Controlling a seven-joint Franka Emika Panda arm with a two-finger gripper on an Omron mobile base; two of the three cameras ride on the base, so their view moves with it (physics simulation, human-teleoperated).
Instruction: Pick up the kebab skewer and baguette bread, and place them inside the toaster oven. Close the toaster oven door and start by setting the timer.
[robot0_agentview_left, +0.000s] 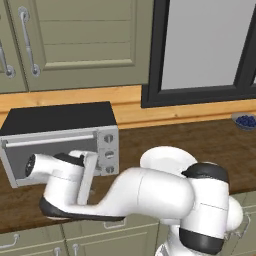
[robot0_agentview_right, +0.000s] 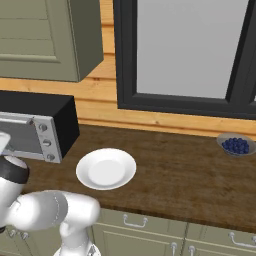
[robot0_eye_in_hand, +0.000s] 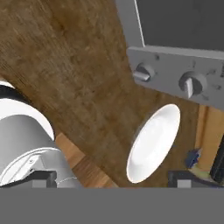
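- Left base view: the toaster oven is seen on the brown counter, with its door shut; the white arm is bent low in front of it; a white plate is partly hidden behind the arm.
- Right base view: the plate is seen just beside the oven's knobs; a bowl of blueberries is set well apart, by the window.
- Hand view: the gripper is spread wide and nothing is held; two knobs and the plate are seen ahead.

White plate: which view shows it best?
The right base view: the white plate lies whole and unblocked on the counter. The left base view has the arm covering part of it; the hand view shows it foreshortened.
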